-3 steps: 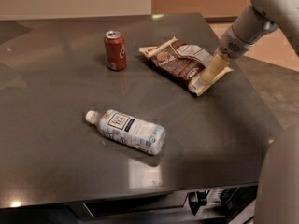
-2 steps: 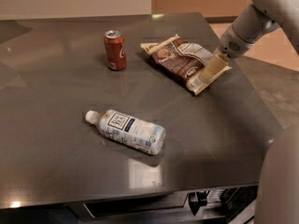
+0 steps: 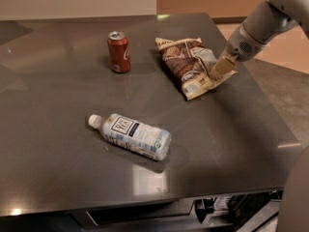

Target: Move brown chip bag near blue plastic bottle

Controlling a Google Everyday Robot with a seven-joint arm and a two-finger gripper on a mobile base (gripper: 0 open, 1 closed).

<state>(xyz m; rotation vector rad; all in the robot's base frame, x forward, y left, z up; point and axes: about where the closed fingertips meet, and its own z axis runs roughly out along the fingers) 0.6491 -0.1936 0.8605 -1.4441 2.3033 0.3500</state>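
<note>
We see the brown chip bag (image 3: 188,64) lying flat, the gripper (image 3: 223,67) at its right edge; the blue plastic bottle (image 3: 133,135) lies sideways, well apart.

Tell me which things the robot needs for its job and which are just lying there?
Needed: brown chip bag; blue plastic bottle, lying on its side; gripper, at the bag's right edge.
Just lying about: red soda can, standing upright.

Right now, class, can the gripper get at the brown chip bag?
Probably yes: the gripper sits at the edge of the brown chip bag, nothing between them; the red can stands well apart.
</note>
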